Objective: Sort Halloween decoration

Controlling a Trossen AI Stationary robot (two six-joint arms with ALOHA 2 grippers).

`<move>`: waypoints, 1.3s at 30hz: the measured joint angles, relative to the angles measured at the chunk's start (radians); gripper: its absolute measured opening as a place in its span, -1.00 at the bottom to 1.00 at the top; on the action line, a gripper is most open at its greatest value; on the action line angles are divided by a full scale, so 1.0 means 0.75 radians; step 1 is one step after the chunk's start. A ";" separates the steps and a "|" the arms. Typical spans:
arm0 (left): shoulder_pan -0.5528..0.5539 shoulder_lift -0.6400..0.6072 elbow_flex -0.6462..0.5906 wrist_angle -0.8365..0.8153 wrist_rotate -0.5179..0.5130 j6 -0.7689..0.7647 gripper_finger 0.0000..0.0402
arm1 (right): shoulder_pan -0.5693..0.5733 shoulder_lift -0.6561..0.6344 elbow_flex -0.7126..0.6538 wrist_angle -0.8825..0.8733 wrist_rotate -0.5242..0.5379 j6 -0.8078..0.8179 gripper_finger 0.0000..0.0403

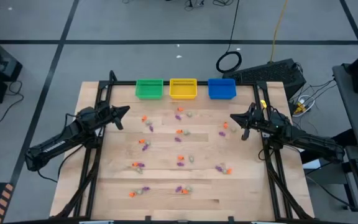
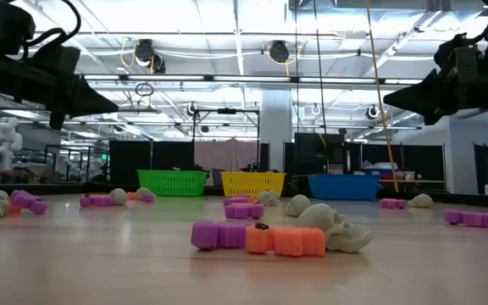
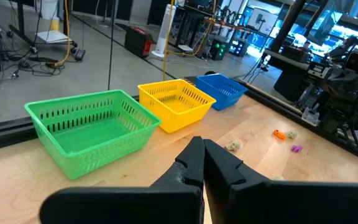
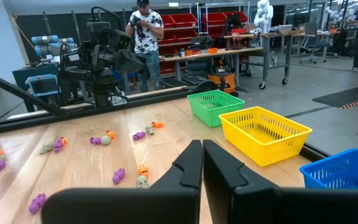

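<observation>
**Both claws closed and empty above a table strewn with trinkets**

The left gripper (image 1: 125, 111) hangs over the left side of the table (image 1: 117, 193), its fingers pressed together with nothing between them. The right gripper (image 1: 234, 117) hangs over the right side, also closed and empty. In the low view both sit well above the tabletop, touching nothing.

The trinkets (image 1: 179, 158) lie scattered across the wood between the two claws and on toward the near edge, in small groups of orange, purple and pale pieces. One orange piece (image 1: 143, 118) lies just past the left claw's tips, toward the table's middle. An orange piece (image 1: 225, 125) and a purple piece (image 1: 222, 132) lie just inside the right claw's tips. In the low view a purple piece (image 2: 219, 235), an orange piece (image 2: 285, 241) and a pale skull (image 2: 337, 227) lie touching one another at the front.

Three baskets stand in a row at the far edge, beyond both claws: green (image 1: 148, 88), nearest the left claw, yellow (image 1: 183, 88) in the middle, and blue (image 1: 222, 88), nearest the right claw. The wrist views show green and yellow empty.

A person (image 4: 143, 34) stands in the room behind the table, seen in the right wrist view.
</observation>
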 joint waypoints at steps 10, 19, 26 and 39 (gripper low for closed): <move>0.000 0.000 0.000 0.000 0.000 0.000 -0.98 | 0.000 0.000 0.000 0.000 0.000 0.000 -1.00; 0.000 0.000 -0.001 0.000 0.000 0.000 -0.98 | 0.000 0.000 0.000 0.001 0.000 0.000 -1.00; 0.000 0.000 -0.001 0.000 -0.001 0.000 -0.98 | 0.000 0.000 0.000 0.001 0.000 0.001 -1.00; 0.000 0.000 0.000 0.000 0.000 0.000 -0.98 | 0.002 0.000 0.000 0.006 -0.059 0.340 -1.00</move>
